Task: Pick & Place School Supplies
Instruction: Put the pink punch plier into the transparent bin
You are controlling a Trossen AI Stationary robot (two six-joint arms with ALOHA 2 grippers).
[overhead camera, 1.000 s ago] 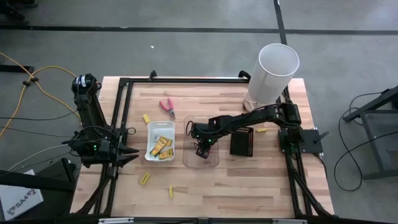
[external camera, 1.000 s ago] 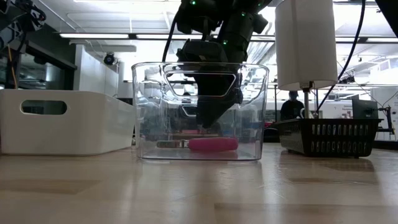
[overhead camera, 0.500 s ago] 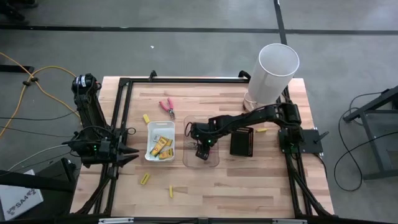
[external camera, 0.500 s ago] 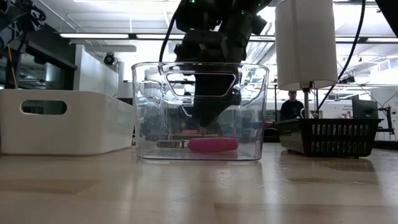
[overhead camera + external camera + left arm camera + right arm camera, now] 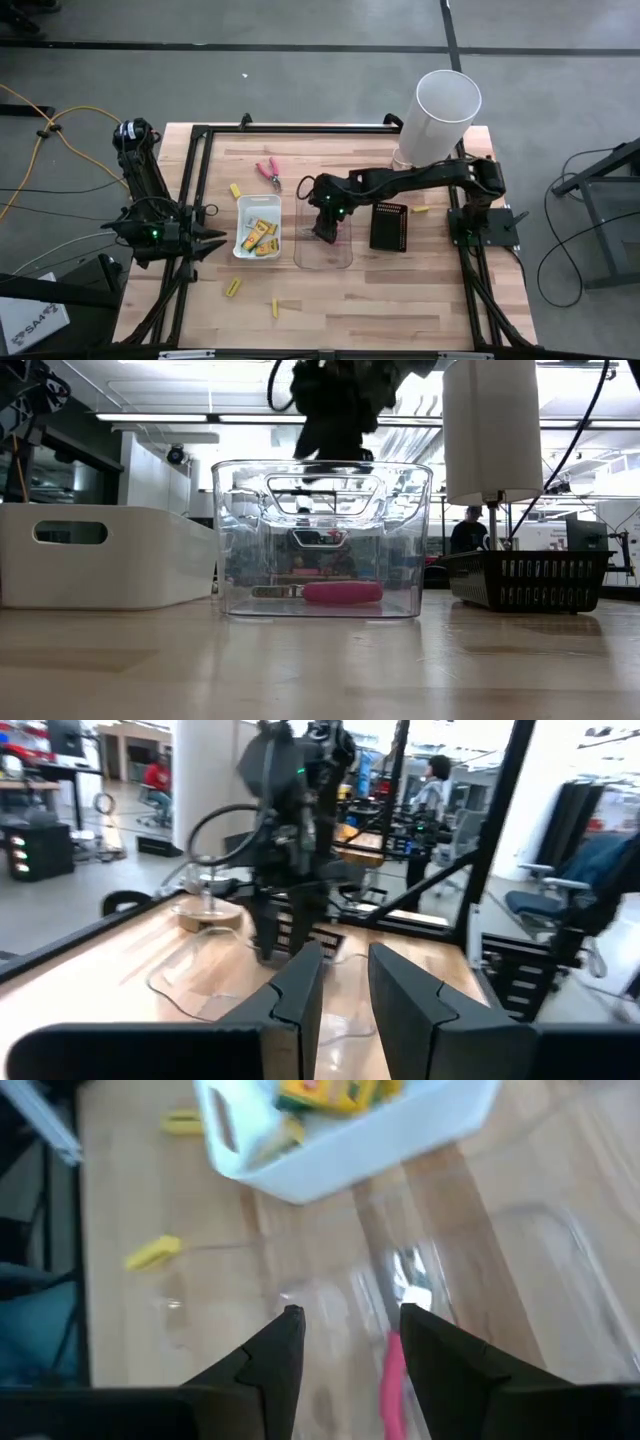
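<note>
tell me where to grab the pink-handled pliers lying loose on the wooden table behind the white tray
Grip the pink-handled pliers across both pink handles, coming straight down from above. They lie flat on the wooden table, handles toward the back edge, metal tips toward the white tray, with open wood around them for the fingers.

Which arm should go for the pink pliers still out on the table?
Right, probably. The right gripper hangs open and empty above the clear tray, close to the pink pliers. The left gripper waits at the table's left edge.
</note>
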